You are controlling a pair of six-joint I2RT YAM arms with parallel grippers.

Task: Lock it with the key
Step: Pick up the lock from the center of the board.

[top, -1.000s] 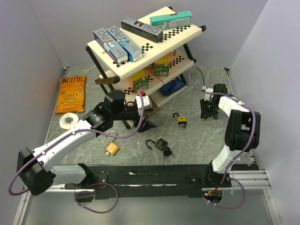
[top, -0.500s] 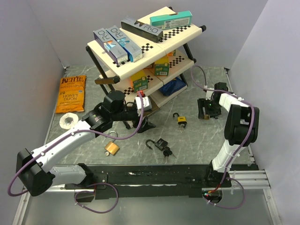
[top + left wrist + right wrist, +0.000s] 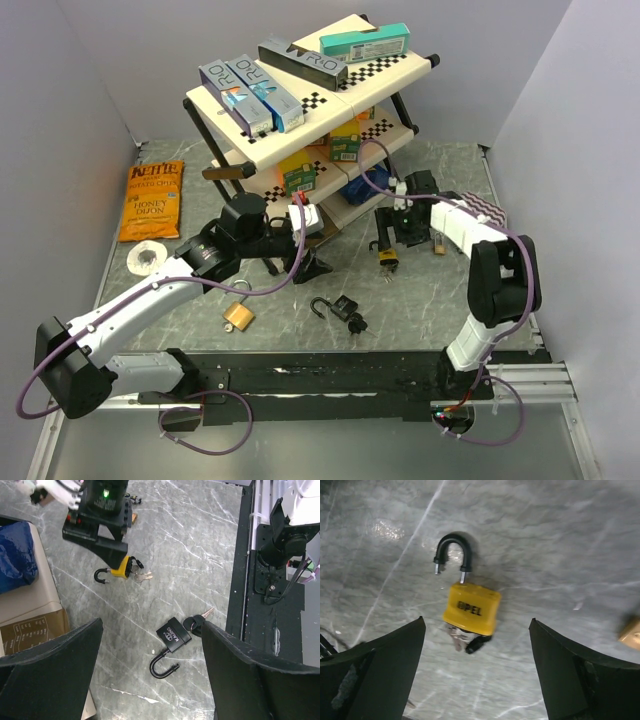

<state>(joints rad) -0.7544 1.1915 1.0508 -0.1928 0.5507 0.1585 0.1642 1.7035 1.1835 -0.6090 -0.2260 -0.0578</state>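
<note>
Right gripper (image 3: 397, 228) — jaws released — hovers over the open yellow padlock (image 3: 472, 609) mid-tabletop (image 3: 200, 555); left gripper (image 3: 152, 630), jaws released too, hangs above the open black padlock (image 3: 172, 635).

This is looking like a robotics lab's test cell, not a home or a shop. Plain pale grey wall panels (image 3: 60, 120) are boxing in a grey marble-patterned tabletop (image 3: 430, 300). Two white-and-black jointed robot arms, the left arm (image 3: 150, 300) and the right arm (image 3: 505, 275), are standing bolted to a black metal base rail (image 3: 330, 372) at the near edge, with thin purple cables (image 3: 20, 395) trailing from them.

Props are lying about like test pieces. A small three-tier cream shelf on black legs (image 3: 262, 155) is carrying black-and-white checkerboard marker strips (image 3: 385, 62) and long toothpaste boxes (image 3: 250, 95). An orange chip bag (image 3: 152, 200), a clear tape roll (image 3: 147, 258), a yellow padlock (image 3: 472, 609) and a black padlock (image 3: 172, 634) are resting on the marbled surface.
</note>
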